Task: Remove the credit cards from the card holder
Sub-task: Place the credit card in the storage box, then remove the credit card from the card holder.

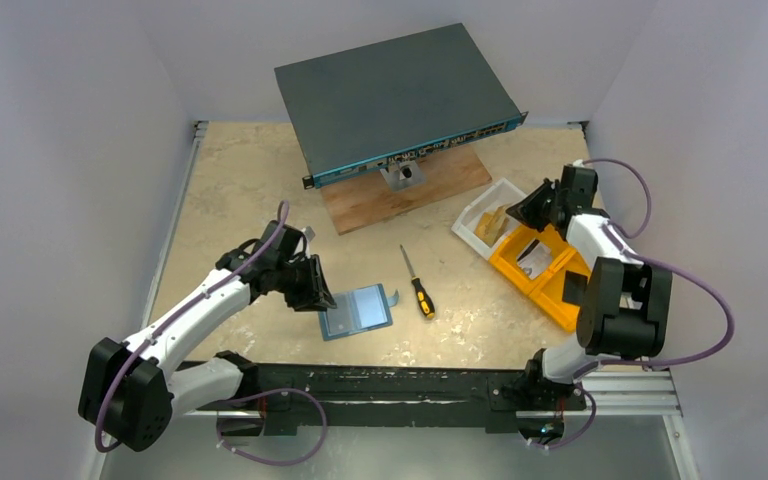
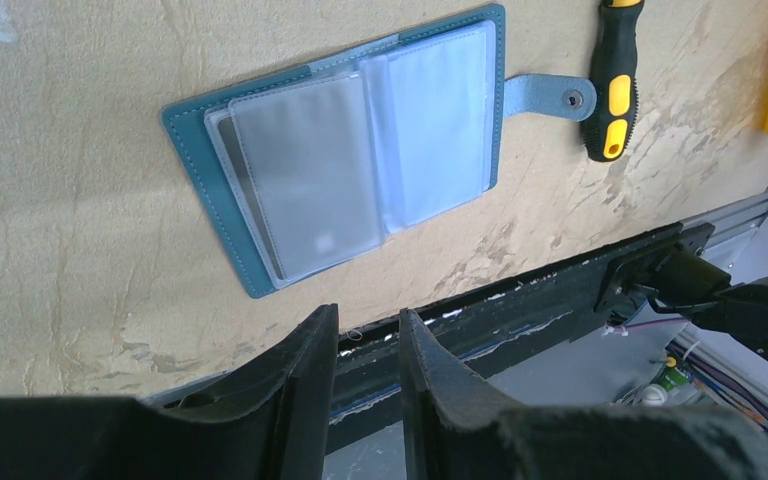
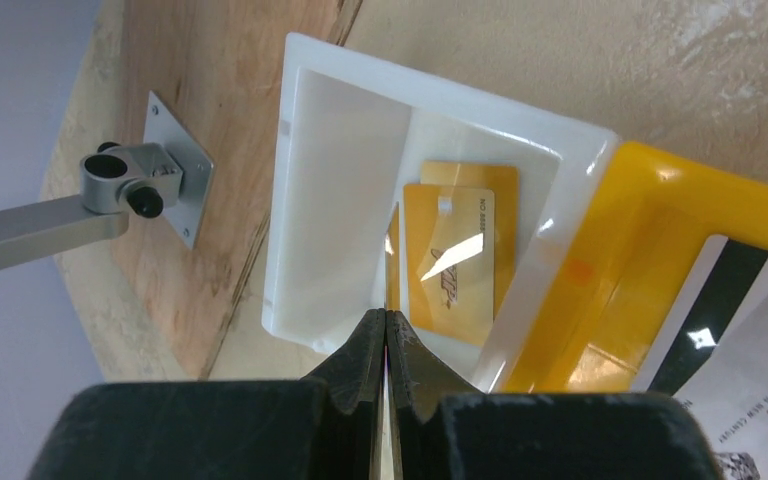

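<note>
I see a grey switch box (image 1: pixel 390 95) raised over a wooden board (image 1: pixel 440 185) far back on the bench (image 1: pixel 250 180), a screwdriver (image 1: pixel 418 285) mid-bench, and a white bin (image 1: pixel 477 212) touching a yellow bin (image 1: pixel 552 285).

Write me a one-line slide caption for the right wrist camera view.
Right gripper pinches a gold card edge-on above the white bin, where two more gold cards lie.

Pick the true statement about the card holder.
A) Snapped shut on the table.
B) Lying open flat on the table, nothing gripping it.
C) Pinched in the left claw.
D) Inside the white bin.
B: the card holder lies spread open on the table, clear sleeves facing up, and the left claw is open and apart from it.
</note>
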You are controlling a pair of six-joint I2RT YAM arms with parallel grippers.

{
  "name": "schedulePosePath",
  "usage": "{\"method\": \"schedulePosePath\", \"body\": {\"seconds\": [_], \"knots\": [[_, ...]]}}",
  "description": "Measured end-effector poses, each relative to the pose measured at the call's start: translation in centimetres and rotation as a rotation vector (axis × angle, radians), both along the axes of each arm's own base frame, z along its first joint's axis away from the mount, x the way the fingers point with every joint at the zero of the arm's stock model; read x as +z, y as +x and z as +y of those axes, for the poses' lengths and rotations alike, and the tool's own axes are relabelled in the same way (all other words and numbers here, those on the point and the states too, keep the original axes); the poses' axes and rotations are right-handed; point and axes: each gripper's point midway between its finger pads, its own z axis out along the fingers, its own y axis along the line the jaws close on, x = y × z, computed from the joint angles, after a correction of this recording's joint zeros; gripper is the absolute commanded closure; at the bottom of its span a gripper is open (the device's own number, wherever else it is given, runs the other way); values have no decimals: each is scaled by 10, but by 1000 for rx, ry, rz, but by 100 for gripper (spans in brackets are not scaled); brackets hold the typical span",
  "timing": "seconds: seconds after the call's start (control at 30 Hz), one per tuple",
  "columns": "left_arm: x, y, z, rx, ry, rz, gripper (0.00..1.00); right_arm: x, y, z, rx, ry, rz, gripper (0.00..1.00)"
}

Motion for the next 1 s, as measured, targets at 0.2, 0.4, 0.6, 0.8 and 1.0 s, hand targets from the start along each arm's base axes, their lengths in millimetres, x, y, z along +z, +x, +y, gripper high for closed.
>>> {"method": "schedulePosePath", "body": {"seconds": [0.2,0.4,0.6,0.8,1.0], "knots": [[0,0,0,0,0,0,72,-7,15,-2,-3,5,-8,100],[0,0,0,1,0,0,72,-18,20,-3,-6,10,12,71],[0,0,0,1,0,1,72,-1,26,-4,5,-8,-21,59],[0,0,0,1,0,2,72,23,26,1,30,-29,-73,57],[-1,0,1,6,6,4,71,39,13,21,77,-53,-86,42]]}}
